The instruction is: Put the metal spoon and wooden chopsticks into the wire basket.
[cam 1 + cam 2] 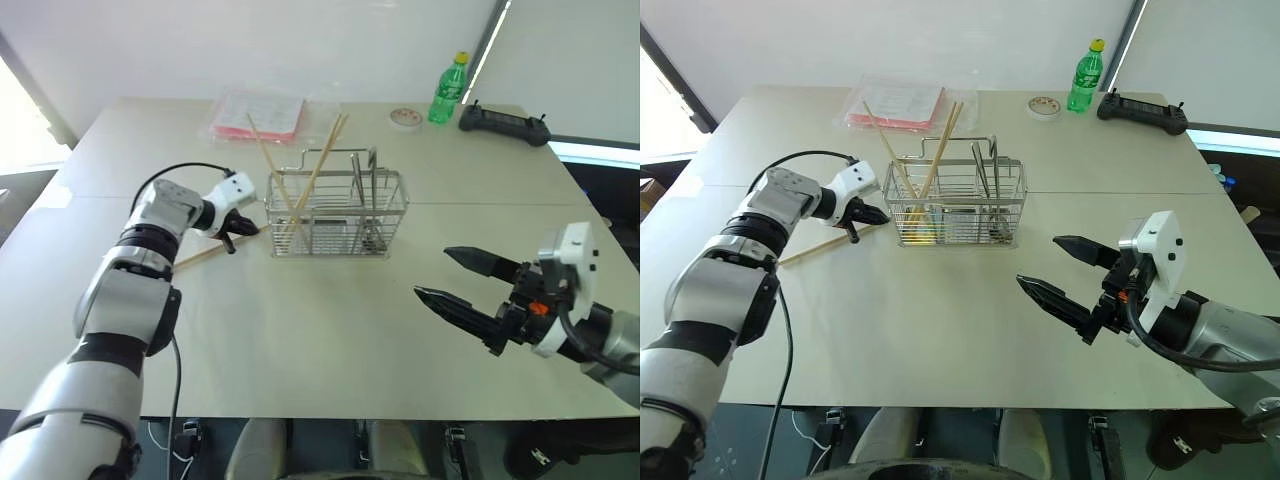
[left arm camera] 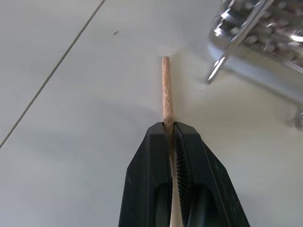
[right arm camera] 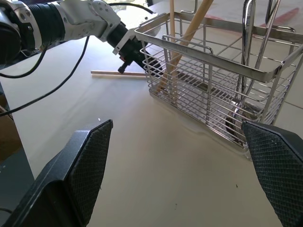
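A broad, pale beige bench [image 1: 330,330] with a thin seam running across it stands before a plain white wall. At its far edge lie a clear plastic sleeve of pink and white papers [image 1: 257,116], a small round roll of tape [image 1: 406,118], a green plastic bottle with a yellow cap [image 1: 448,90] and a black handheld controller [image 1: 504,124].

Near the middle of the bench stands the small rectangular wire basket [image 1: 335,215] of shiny silver grid, upright, with a thin wire loop handle. Inside it, three long pale tan wooden chopsticks [image 1: 318,170] lean in the left part, their tops spread apart well above the rim. In the right part the slim shiny metal spoon [image 1: 357,190] stands with its bowl down, beside another thin metal utensil whose kind I cannot tell.

One more loose wooden chopstick [image 1: 200,256] lies flat on the bench just left of the basket. The left claw [image 1: 236,236] is clamped together on this stick near its basket end, the tip poking out past the black fingers [image 2: 151,179].

The right claw [image 1: 460,282] hovers above the bench's near right part, well apart from the basket, its two black fingers spread wide and holding nothing.
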`<move>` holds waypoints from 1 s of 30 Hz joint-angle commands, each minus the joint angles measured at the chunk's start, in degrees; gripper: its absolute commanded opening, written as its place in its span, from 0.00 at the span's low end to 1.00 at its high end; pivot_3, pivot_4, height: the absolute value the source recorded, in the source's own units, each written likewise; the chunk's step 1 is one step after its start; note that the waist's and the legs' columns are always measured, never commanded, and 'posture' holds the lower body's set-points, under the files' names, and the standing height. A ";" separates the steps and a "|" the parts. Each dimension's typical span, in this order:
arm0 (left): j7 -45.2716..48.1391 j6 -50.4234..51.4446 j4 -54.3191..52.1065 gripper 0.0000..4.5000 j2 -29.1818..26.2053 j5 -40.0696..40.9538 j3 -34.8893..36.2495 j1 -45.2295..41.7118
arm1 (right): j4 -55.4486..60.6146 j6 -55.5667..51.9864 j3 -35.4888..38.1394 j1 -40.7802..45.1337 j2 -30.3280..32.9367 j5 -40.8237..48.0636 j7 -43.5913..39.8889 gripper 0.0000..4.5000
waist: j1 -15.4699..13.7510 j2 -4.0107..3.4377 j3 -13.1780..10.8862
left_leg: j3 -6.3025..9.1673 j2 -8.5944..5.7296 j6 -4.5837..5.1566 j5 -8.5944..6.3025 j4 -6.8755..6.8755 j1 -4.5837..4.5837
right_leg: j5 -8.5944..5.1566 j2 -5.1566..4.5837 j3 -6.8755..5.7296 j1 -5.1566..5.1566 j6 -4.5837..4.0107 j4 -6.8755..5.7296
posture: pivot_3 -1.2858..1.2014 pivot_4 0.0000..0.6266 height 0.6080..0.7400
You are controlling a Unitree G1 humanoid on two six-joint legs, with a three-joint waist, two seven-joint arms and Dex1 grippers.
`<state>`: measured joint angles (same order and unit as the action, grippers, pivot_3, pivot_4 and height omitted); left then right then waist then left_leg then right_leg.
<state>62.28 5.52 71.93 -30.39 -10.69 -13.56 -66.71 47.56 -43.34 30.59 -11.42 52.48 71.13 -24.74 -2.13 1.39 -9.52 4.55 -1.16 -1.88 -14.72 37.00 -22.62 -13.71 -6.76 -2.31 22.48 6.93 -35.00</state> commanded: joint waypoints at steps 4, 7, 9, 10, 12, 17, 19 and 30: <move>-3.27 0.13 -0.87 0.00 -2.73 1.55 4.22 0.11 | -0.80 0.99 0.81 2.16 1.14 0.32 -1.45 1.00 | -0.32 0.04 -0.02 | 0.01 0.00 0.00 0.00 0.02 -0.01 | 0.00 -0.02 0.00 -0.03 0.00 0.01 | 0.52 0.24 0.62; -7.26 0.95 -1.78 0.00 -2.93 4.91 8.84 -1.50 | -1.34 0.78 0.21 2.98 1.25 -0.17 -2.06 1.00 | -0.18 0.10 -0.03 | 0.06 0.00 0.00 0.00 0.04 -0.03 | -0.01 -0.03 0.00 -0.04 0.00 0.03 | 0.52 0.24 0.62; -10.49 0.96 -3.38 0.00 -2.76 9.40 14.24 -3.20 | -1.34 0.53 -0.04 3.01 1.57 -0.91 -2.78 1.00 | -0.12 0.14 -0.06 | 0.05 0.00 0.00 0.00 0.04 -0.04 | 0.00 -0.05 0.00 -0.01 0.01 0.03 | 0.52 0.24 0.62; -12.06 1.56 -4.30 0.00 -2.67 12.64 17.84 -4.46 | -1.31 0.44 -0.04 2.86 1.64 -1.08 -3.08 1.00 | -0.13 0.14 -0.06 | 0.06 0.01 -0.01 0.00 0.03 -0.06 | 0.00 -0.04 -0.01 0.01 0.01 0.02 | 0.52 0.24 0.62; -15.80 3.57 -7.00 0.00 -2.49 19.81 25.64 -7.34 | -1.05 0.26 0.26 2.29 1.68 -0.99 -3.51 1.00 | -0.13 0.18 -0.08 | 0.07 0.00 -0.01 0.00 0.03 -0.10 | 0.00 -0.04 -0.02 0.05 0.02 0.00 | 0.52 0.24 0.62; -22.08 12.90 -22.56 0.00 -1.33 35.35 39.19 -10.91 | -0.17 0.01 1.15 0.21 1.82 -0.99 -4.50 1.00 | 0.11 0.15 -0.06 | 0.05 -0.03 -0.01 0.00 0.01 -0.09 | 0.00 -0.06 -0.04 0.02 0.07 -0.01 | 0.52 0.24 0.62; -23.88 17.07 -33.16 0.00 -0.24 39.55 40.47 -10.10 | -0.07 0.11 1.11 -0.19 1.87 -0.92 -4.60 1.00 | 0.24 0.13 -0.05 | -0.01 -0.03 -0.02 -0.01 -0.02 0.04 | -0.01 -0.08 -0.01 -0.07 0.09 -0.02 | 0.52 0.24 0.62; -25.92 21.33 -62.75 0.00 7.00 40.51 26.66 1.09 | -1.39 0.63 -0.96 2.07 1.45 -1.86 -5.30 1.00 | -0.15 0.06 0.00 | -0.03 -0.03 -0.21 0.09 0.08 0.30 | -0.08 -0.05 0.04 -0.40 -0.12 0.00 | 0.52 0.24 0.62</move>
<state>35.20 28.66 12.32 -23.66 31.45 15.72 -66.63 45.80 -43.46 29.15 -9.93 53.92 68.83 -29.81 -2.27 1.44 -9.53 4.51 -1.18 -2.09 -14.62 37.08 -22.33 -13.82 -6.81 -2.25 22.09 6.73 -34.99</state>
